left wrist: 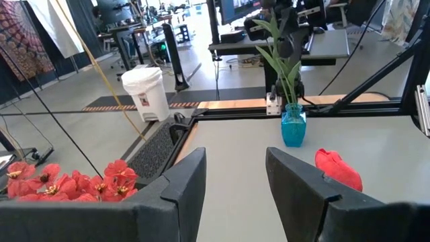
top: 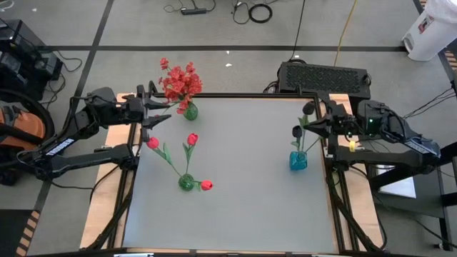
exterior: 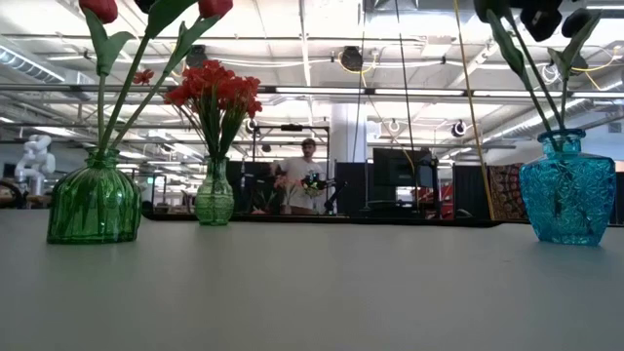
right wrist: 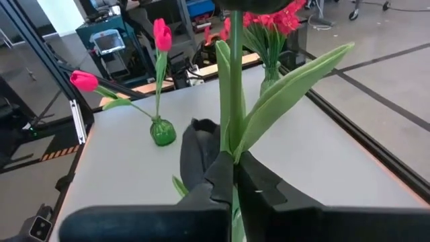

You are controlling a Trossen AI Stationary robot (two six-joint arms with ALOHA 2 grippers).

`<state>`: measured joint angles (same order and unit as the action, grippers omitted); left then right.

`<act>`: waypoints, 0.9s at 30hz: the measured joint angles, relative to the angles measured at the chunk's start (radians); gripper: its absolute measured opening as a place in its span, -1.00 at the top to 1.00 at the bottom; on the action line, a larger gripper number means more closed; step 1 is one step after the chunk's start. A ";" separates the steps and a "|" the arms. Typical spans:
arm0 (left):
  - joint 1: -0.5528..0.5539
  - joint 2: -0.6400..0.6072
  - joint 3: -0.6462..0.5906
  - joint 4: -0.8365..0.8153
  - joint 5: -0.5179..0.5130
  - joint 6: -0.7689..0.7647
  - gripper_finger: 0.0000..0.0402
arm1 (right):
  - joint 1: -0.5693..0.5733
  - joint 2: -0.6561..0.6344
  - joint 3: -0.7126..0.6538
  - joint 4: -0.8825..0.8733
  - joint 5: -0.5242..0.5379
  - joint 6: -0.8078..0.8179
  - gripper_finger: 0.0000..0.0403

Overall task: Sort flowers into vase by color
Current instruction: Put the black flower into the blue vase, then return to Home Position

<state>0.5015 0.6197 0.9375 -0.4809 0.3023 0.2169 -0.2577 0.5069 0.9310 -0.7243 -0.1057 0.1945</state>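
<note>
High view showed three glass vases on the grey table (top: 235,193): a small green ribbed vase (top: 190,111) at the far left corner holding a spray of red clustered blossoms (top: 178,81), a round green glass vase (top: 186,183) nearer the front holding three red tulip-like buds (top: 192,138) splayed outward, and a blue faceted glass vase (top: 298,160) toward the right side with dark blooms (top: 297,132) on green stems.

The right gripper (right wrist: 234,176) hovered by the table's right edge, just above and behind the blue vase, its fingers pressed together on a green-stemmed flower (right wrist: 234,81) with a long leaf; the bloom sat mostly out of the right wrist view, so its colour was hard to confirm there, though the high view suggested a dark head near the gripper. The left gripper (top: 158,114) waited at the far left edge beside the red spray, fingers spread with nothing between them.

Judging by this, the step in hand was placing the pinched stem into the blue vase with the other dark flowers. Doing it well would call for keeping the stem near upright, centring its lower tip over the narrow neck, lowering slowly so the leaf would not snag stems already inside, and releasing only once the stem was well seated.
</note>
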 joint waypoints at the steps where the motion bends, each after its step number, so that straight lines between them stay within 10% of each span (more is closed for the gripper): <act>1: 0.000 0.000 0.000 0.000 0.000 0.000 0.19 | 0.000 -0.001 0.000 -0.005 0.000 0.000 0.98; 27: 0.000 0.000 0.000 0.000 0.000 0.000 0.19 | 0.000 -0.008 0.154 -0.128 0.032 -0.001 -0.17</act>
<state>0.5016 0.6197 0.9375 -0.4810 0.3023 0.2169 -0.2577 0.4988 1.0855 -0.8526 -0.0734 0.1936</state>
